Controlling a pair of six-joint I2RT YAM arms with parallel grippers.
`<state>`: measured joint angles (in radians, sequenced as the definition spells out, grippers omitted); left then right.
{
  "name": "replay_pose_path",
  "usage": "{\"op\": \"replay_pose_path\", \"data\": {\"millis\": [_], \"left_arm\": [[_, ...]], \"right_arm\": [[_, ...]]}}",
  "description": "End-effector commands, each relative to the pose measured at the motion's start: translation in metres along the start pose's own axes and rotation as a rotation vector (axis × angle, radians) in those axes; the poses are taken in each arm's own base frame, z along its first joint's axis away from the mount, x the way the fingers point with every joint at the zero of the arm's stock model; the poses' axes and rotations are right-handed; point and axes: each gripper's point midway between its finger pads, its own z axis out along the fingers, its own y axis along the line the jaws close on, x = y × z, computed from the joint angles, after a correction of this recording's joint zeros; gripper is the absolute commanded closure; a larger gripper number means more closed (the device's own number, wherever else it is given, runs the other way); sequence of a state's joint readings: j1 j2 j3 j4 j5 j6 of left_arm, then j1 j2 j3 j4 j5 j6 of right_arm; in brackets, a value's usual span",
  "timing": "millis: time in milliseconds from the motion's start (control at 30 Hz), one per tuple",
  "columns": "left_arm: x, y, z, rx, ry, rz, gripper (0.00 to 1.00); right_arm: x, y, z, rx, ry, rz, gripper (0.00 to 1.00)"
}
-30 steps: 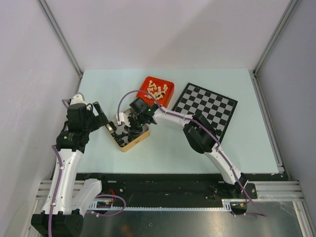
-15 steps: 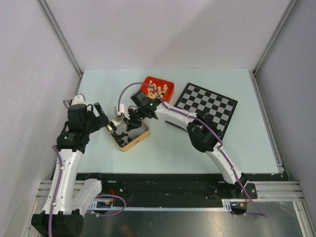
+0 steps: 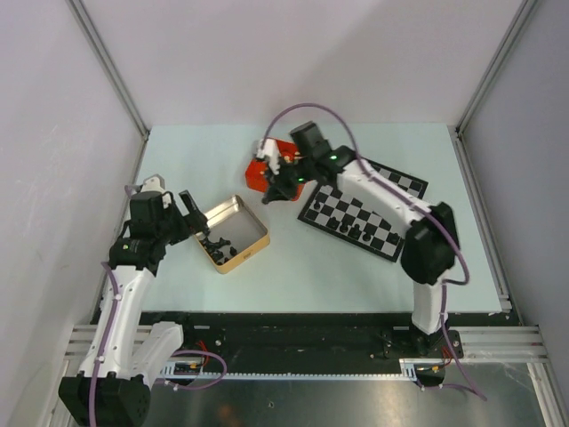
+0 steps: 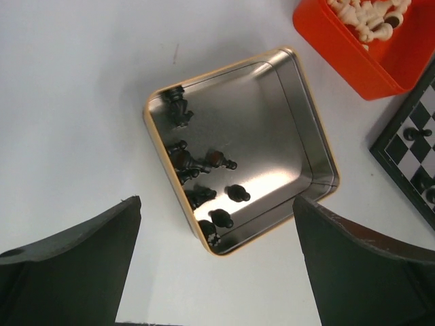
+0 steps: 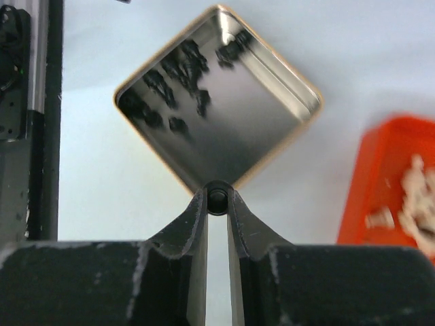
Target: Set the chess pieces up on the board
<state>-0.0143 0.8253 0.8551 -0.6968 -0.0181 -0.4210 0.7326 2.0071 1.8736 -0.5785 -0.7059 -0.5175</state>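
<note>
- right gripper (image 3: 270, 194) has come up out of the tin (image 3: 233, 233) and swung across since a second ago. what's it carrying?
- one black chess piece (image 5: 217, 199), clamped at the very tips of the jaws. from the wrist it shows end-on, so i judge its long axis runs along the fingers.
- and where's the board (image 3: 391, 191) from there?
- off to the gripper's right and a little nearer the bases. the gripper hangs by the near corner of the red tray (image 4: 340, 51), between tin and board. the right arm is far the nearer one, and the placing turns on that rightward carry.
- left gripper (image 3: 197, 216)?
- jaws wide apart, nothing in them, just left of the tin above the tabletop (image 3: 178, 160).
- counts?
- one board, one tin, one tray of cream pieces (image 4: 367, 13). about eight black pieces (image 4: 236, 193) lie in the tin, though reflections blur that. several more stand along the board's near edge, too small to count.
</note>
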Motion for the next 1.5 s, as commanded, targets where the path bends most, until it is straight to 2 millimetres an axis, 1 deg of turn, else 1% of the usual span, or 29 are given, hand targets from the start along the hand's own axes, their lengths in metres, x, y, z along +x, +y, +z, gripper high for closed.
{"op": "replay_pose_path", "data": {"millis": [0,33,67,100,133,167,200,233,300,333,400,433,467,533,567,767,933,1133,1467], "left_arm": [[0.004,-0.017,0.008,0.101,0.014,-0.043,0.03],[0.008,-0.02,0.01,0.116,0.025,-0.045,0.03],[0.007,-0.022,0.011,0.129,0.021,-0.05,0.03],[0.008,-0.023,0.012,0.136,0.023,-0.053,0.04],[0.011,-0.025,0.014,0.149,0.036,-0.056,0.04],[0.011,-0.027,0.015,0.158,0.036,-0.065,0.04],[0.013,-0.028,0.015,0.164,0.039,-0.069,0.04],[0.015,-0.029,0.017,0.175,0.045,-0.073,0.04],[0.017,-0.031,0.017,0.19,0.051,-0.09,0.04],[0.02,-0.032,0.019,0.197,0.055,-0.097,0.04],[0.026,-0.036,0.019,0.222,0.077,-0.105,0.04],[0.029,-0.036,0.02,0.228,0.088,-0.113,0.04],[0.032,-0.038,0.019,0.239,0.098,-0.116,0.05],[0.039,-0.037,0.019,0.243,0.11,-0.126,0.04],[0.04,-0.037,0.019,0.246,0.111,-0.128,0.04],[0.048,-0.034,0.019,0.246,0.118,-0.128,0.04],[0.047,-0.034,0.021,0.243,0.123,-0.116,0.04],[0.049,-0.032,0.024,0.233,0.133,-0.111,0.04],[0.05,-0.032,0.025,0.231,0.137,-0.11,0.03]], "right_arm": [[0.022,-0.012,-0.074,0.165,0.042,0.119,0.91],[0.03,-0.016,-0.082,0.197,0.051,0.133,0.91],[0.056,-0.018,-0.086,0.235,0.1,0.179,0.9],[0.067,-0.026,-0.098,0.282,0.109,0.205,0.9],[0.065,-0.03,-0.108,0.329,0.092,0.192,0.9],[0.079,-0.036,-0.114,0.384,0.125,0.208,0.9],[0.096,-0.035,-0.115,0.401,0.153,0.231,0.9],[0.102,-0.042,-0.121,0.433,0.154,0.242,0.89],[0.119,-0.047,-0.125,0.465,0.176,0.272,0.89],[0.122,-0.054,-0.128,0.487,0.168,0.29,0.89],[0.133,-0.061,-0.126,0.505,0.182,0.314,0.89],[0.136,-0.068,-0.127,0.531,0.182,0.316,0.89],[0.143,-0.071,-0.123,0.532,0.194,0.328,0.89],[0.148,-0.077,-0.121,0.552,0.2,0.333,0.89],[0.155,-0.079,-0.117,0.548,0.21,0.346,0.89],[0.168,-0.083,-0.11,0.55,0.232,0.366,0.87],[0.181,-0.089,-0.101,0.557,0.253,0.373,0.85],[0.198,-0.091,-0.096,0.559,0.293,0.391,0.84],[0.21,-0.092,-0.092,0.553,0.314,0.404,0.83]]}}
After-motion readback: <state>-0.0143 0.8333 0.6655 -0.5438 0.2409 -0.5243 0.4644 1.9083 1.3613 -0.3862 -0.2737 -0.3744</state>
